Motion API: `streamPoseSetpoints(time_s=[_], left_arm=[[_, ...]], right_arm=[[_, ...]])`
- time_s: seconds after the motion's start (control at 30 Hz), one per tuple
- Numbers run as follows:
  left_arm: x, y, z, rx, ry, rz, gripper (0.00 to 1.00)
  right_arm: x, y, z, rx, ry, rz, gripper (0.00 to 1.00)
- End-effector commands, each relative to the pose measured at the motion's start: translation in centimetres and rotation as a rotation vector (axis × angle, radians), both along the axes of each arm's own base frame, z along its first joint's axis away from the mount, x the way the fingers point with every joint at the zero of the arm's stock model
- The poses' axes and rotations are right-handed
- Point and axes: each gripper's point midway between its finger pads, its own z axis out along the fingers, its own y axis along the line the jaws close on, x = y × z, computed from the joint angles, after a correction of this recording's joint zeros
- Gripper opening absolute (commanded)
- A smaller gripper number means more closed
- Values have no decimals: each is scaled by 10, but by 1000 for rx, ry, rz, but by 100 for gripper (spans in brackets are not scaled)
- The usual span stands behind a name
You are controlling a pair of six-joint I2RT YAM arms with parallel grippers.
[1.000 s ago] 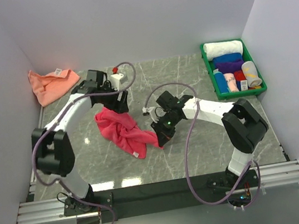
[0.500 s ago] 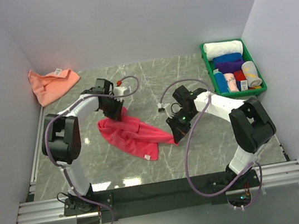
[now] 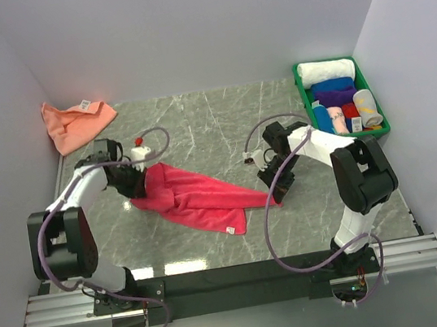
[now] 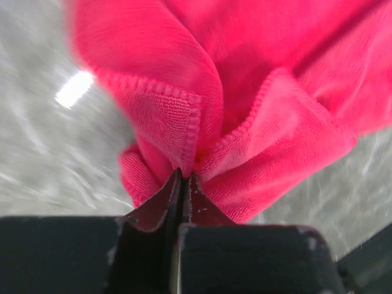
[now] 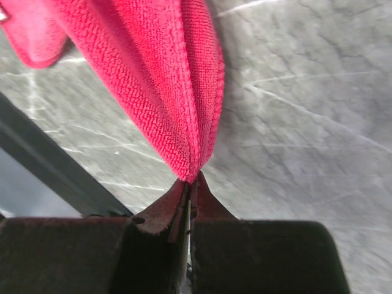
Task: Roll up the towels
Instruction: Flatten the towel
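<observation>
Crimson towel (image 3: 195, 200): bunched before, now pulled long.
Left gripper (image 3: 137, 186): freshly clamped on corner.
Right gripper (image 3: 275, 196): pinching far end.
Next: flatten, roll.

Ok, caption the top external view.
Left gripper and right gripper pinch opposite ends of a crimson pink cloth towel stretched across the grey marble table.

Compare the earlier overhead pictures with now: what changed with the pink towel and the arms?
The left gripper closed on the crimson towel at its left end and pulled leftward; the right gripper, already gripping the other end, moved rightward. The towel went from a crumpled heap to stretched out between them. The salmon towel and the green tray of rolled towels stayed put.
</observation>
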Motion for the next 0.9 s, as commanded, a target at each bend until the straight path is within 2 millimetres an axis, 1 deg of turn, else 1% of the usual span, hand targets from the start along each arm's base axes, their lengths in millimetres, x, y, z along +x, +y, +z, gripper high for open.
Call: streamPoseSetpoints(time_s=[0.0,0.03,0.07,0.1,0.13,0.2,0.23,0.27,0.3,0.43,0.47,0.5,0.53,0.57,0.63,0.67,0.7,0.77,0.83,0.87], left_arm=[[-23,8,-4,54,-21,-79,2],[-25,13,-2,83,-47,-73,1],[-31,20,-7,108,-43,-57,1],[-27,35,-7,151,-72,-13,1],[-28,41,-3,165,-97,1,1],[-36,56,-10,208,-82,28,1],[-40,58,-13,221,-73,27,3],[-46,60,-19,228,-54,31,6],[-48,61,-21,228,-45,36,7],[-44,70,-26,222,-25,114,9],[-41,72,-24,211,-22,126,16],[-41,70,-22,187,-9,126,21],[-47,62,-24,137,37,105,26],[-39,60,-15,109,23,108,34],[-35,55,-4,64,17,92,39],[-29,49,7,24,-9,81,45],[-24,48,14,14,-31,81,48],[-14,44,27,-17,-73,92,52],[-9,40,31,-43,-75,104,54],[-8,39,29,-48,-65,110,60]], right_arm=[[14,-14,6,-72,-54,33,0],[14,-19,7,-84,-55,32,0],[16,-26,7,-95,-59,14,0],[20,-32,8,-109,-72,15,0],[21,-38,10,-120,-70,7,0],[28,-52,12,-131,-81,-18,0],[28,-56,13,-135,-69,-24,0],[32,-59,16,-134,-78,-32,0],[33,-60,17,-136,-79,-31,0],[34,-63,19,-151,-90,-23,0],[35,-61,21,-142,-90,-22,0],[34,-60,21,-135,-81,-22,0],[32,-59,23,-128,-68,-24,0],[33,-56,25,-116,-68,-22,0],[33,-55,26,-111,-62,-22,0],[34,-53,27,-106,-63,-19,0],[34,-53,27,-105,-60,-22,0],[35,-51,26,-102,-52,-23,0],[34,-50,26,-97,-44,-23,0],[34,-50,26,-97,-41,-23,0]])
